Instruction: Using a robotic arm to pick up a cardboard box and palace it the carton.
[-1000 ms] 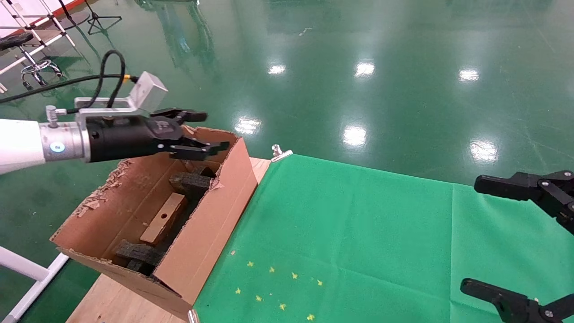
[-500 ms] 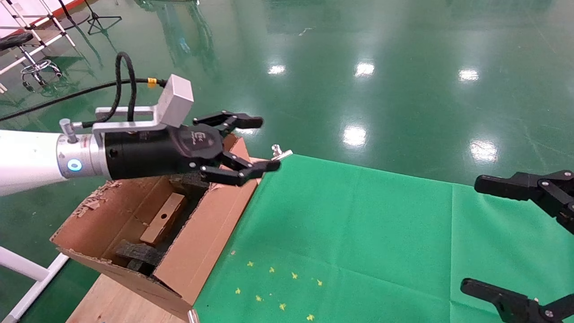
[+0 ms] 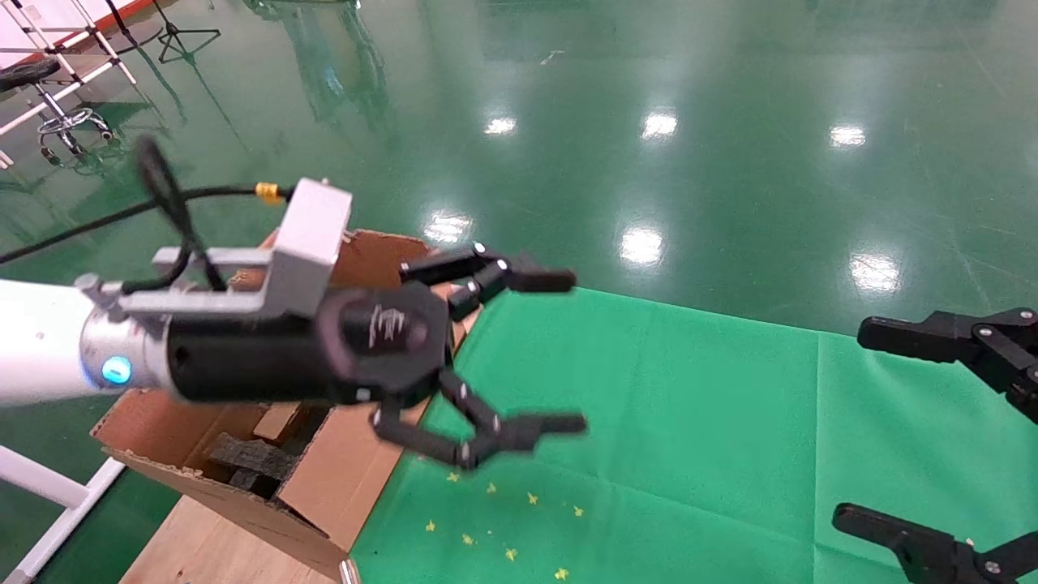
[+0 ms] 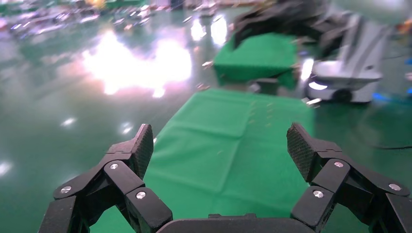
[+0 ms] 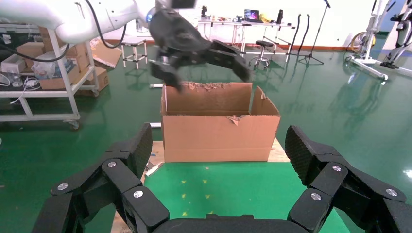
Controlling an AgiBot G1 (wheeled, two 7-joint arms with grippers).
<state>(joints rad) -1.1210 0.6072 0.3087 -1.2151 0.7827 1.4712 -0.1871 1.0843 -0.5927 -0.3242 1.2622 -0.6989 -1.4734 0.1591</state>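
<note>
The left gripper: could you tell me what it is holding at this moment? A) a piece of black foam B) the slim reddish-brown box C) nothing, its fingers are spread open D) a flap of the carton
C: the left gripper is spread wide with only green cloth between its fingers, beside the carton.

L gripper wide open, raised mid-air; R gripper open, parked.

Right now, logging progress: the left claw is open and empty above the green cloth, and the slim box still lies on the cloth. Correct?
Not quite. The left claw is open and empty, but the head view shows the cloth bare of boxes; the slim box is inside the carton.
</note>
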